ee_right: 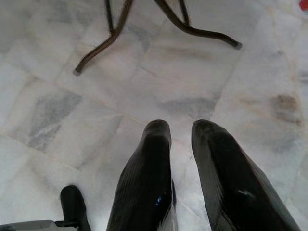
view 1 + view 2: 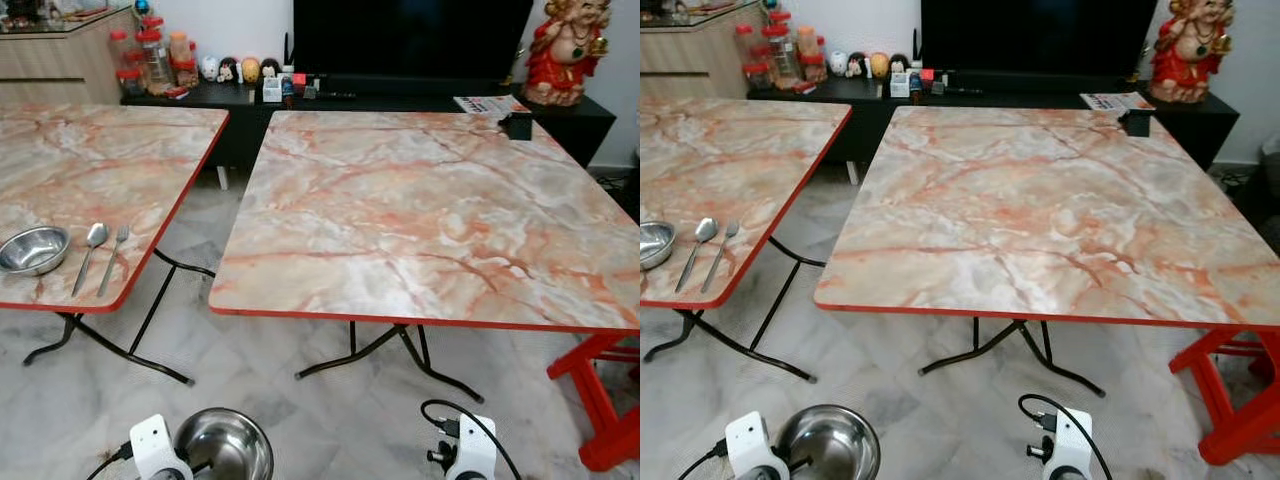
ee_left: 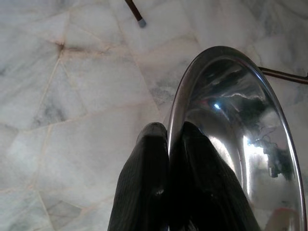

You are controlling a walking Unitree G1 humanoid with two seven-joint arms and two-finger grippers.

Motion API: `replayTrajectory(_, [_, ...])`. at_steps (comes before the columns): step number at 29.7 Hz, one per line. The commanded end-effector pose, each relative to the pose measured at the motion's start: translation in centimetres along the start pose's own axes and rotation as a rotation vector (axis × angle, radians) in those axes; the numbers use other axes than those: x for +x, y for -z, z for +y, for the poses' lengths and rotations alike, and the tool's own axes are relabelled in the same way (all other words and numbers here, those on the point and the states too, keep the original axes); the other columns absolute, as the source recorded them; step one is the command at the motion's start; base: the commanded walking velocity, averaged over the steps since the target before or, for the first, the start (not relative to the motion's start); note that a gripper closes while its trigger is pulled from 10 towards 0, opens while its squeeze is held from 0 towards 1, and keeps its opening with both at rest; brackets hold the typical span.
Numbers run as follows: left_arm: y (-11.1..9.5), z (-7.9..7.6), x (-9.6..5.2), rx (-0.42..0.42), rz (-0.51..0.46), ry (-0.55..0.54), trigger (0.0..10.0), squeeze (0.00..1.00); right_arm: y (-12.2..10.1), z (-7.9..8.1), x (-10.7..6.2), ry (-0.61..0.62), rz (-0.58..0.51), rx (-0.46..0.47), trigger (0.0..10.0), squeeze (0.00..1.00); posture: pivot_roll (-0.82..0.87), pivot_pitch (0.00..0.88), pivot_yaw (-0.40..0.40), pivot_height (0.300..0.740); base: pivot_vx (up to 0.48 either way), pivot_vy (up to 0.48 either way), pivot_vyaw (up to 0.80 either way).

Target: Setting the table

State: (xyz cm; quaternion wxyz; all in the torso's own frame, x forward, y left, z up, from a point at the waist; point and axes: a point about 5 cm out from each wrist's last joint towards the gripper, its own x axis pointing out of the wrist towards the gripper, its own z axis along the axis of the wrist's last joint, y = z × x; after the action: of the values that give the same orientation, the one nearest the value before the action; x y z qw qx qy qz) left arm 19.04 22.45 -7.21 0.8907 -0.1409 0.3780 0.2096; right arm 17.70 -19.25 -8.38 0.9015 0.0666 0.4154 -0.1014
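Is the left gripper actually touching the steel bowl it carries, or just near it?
Touching. In the left wrist view the left gripper has its two fingers pinched on the steel bowl's rim, one finger each side.

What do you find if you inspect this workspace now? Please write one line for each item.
Surface: two marble-pattern tables; the near table holds one small black object at its far edge.
Job's things: bowl, spoon and fork on the left table; second bowl in the left gripper.
Clutter: jars and figurines on the TV cabinet.
Grippers: left pinches the bowl rim; right gripper open, held low over the floor.
Cables: black cable at the right wrist.
Surroundings: red statue, red stool.
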Motion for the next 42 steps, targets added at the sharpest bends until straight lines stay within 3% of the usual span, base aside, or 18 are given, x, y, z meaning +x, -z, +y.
replayTrajectory(1, [0.15, -0.29, -0.01, 0.004, 0.006, 0.004, 10.0, 0.00, -0.08, -0.42, 0.01, 0.014, 0.003, -0.009, 10.0, 0.00, -0.02, 0.000, -0.016, 0.740, 0.000, -0.330, 0.00])
replayTrajectory(34, [-0.14, -0.36, 0.05, -0.014, -0.004, 0.005, 10.0, 0.00, -0.37, -0.80, 0.06, 0.029, -0.002, -0.015, 10.0, 0.00, -0.03, 0.000, -0.020, 0.740, 0.000, -0.315, 0.00])
replayTrajectory(42, [-0.47, -0.39, 0.05, -0.081, -0.039, 0.013, 10.0, 0.00, -0.35, -0.89, 0.03, 0.033, -0.009, -0.003, 10.0, 0.00, -0.04, 0.000, -0.019, 0.740, 0.000, 0.000, 0.00])
